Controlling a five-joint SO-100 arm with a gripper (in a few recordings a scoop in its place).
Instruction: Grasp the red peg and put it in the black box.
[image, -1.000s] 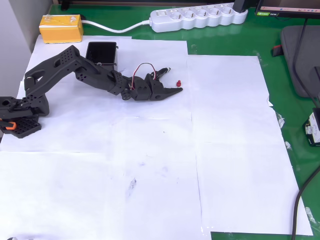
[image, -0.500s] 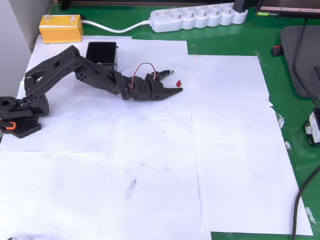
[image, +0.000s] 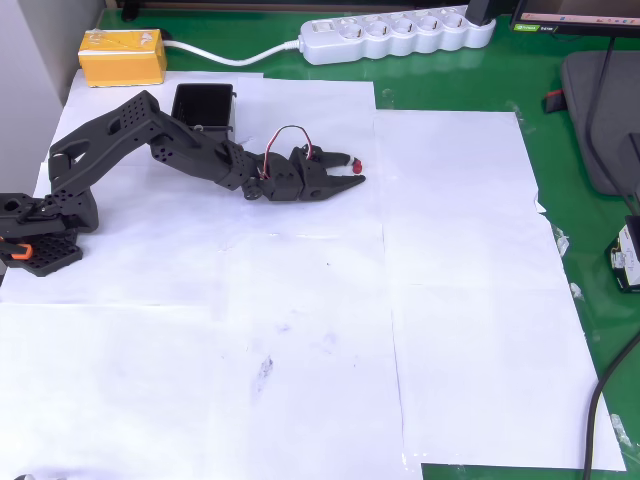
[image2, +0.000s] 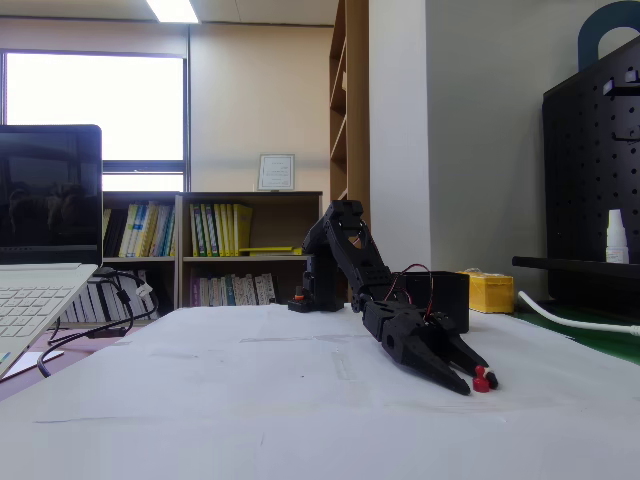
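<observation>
Down on the white paper, the gripper (image: 353, 170) sits low with its fingers spread to either side of the red peg (image: 356, 166), which rests on the sheet and looks not yet pinched. By my reckoning the grasp, the lift and the carry all remain. Back near the arm's elbow, the black box (image: 203, 105) looks empty.

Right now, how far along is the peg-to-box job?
Done: the approach. The tool is down at the paper with its fingers on either side of the red peg, which sits on the sheet in the fixed view. In hand: closing on it; no firm grip visible. Left: lift, carry back to the black box and release.
</observation>
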